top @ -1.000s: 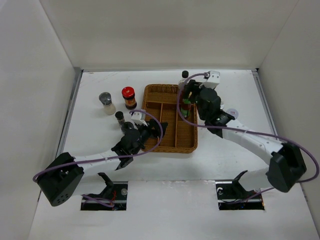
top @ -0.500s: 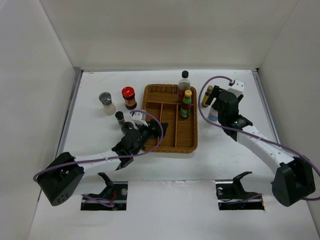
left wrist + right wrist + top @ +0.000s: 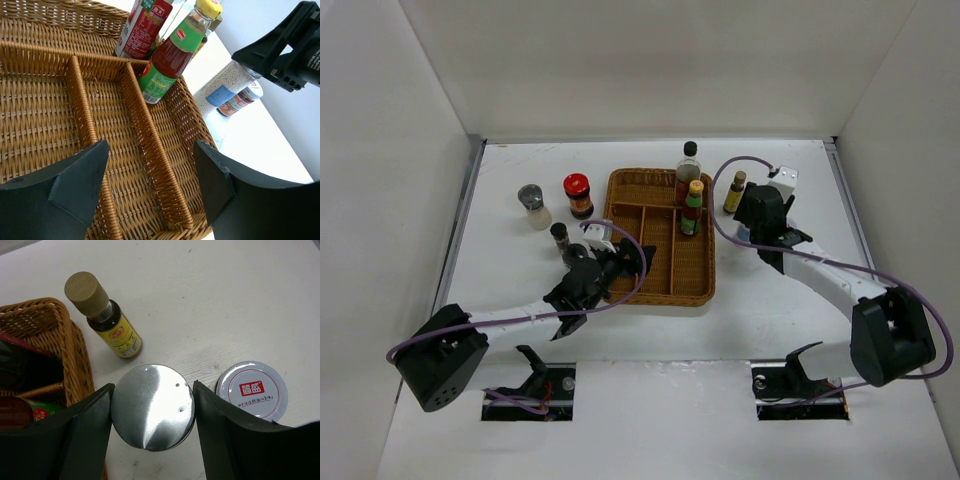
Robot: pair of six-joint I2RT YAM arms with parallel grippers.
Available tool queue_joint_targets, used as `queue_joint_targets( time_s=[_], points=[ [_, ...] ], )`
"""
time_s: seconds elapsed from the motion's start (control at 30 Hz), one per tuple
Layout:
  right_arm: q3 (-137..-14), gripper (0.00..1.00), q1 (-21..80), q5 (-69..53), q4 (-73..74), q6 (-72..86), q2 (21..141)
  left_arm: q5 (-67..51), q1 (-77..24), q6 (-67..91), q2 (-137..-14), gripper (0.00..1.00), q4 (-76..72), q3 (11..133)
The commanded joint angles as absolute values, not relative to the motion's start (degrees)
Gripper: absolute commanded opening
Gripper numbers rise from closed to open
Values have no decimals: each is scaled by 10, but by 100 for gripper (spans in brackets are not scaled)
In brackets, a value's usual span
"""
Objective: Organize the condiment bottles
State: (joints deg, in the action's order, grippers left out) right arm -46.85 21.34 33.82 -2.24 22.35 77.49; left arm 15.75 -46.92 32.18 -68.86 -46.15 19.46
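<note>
My right gripper (image 3: 152,412) is shut on the silver cap of a clear shaker (image 3: 150,395) that stands on the table right of the wicker tray (image 3: 638,200). The gripper also shows in the top view (image 3: 752,222). A slim gold-capped sauce bottle (image 3: 105,317) and a white-lidded jar (image 3: 251,390) stand beside it. A black-capped clear bottle (image 3: 689,170) stands at the right end of the tray's back compartment and a yellow-capped sauce bottle (image 3: 693,208) in the right front one. My left gripper (image 3: 630,262) is open and empty over the tray's near side.
Left of the tray stand a silver-capped shaker (image 3: 533,206), a red-lidded dark jar (image 3: 578,195) and a small dark-capped shaker (image 3: 560,236). White walls enclose the table on the left, back and right. The tray's dividers (image 3: 147,145) lie under my left fingers.
My right gripper has left the yellow-capped bottle standing in the tray, swung right, and come down around the silver-capped shaker. The left arm has not moved.
</note>
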Motion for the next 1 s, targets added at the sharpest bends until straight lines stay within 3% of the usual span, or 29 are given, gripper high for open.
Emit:
queue_joint_targets(
  time_s=[0.0,0.43,0.67,0.97],
  points=[
    [-472,49,211,345,-36,226,762,149,-469,325,-689,67,-494,197],
    [-470,39,389,353,8,208,563,154,-471,325,-686,67,-500,194],
    [-525,38,500,335,-67,179,612,156,-473,317,-648,67,-525,174],
    [-607,38,514,307,-163,127,758,163,-463,292,-519,67,-565,117]
  ],
)
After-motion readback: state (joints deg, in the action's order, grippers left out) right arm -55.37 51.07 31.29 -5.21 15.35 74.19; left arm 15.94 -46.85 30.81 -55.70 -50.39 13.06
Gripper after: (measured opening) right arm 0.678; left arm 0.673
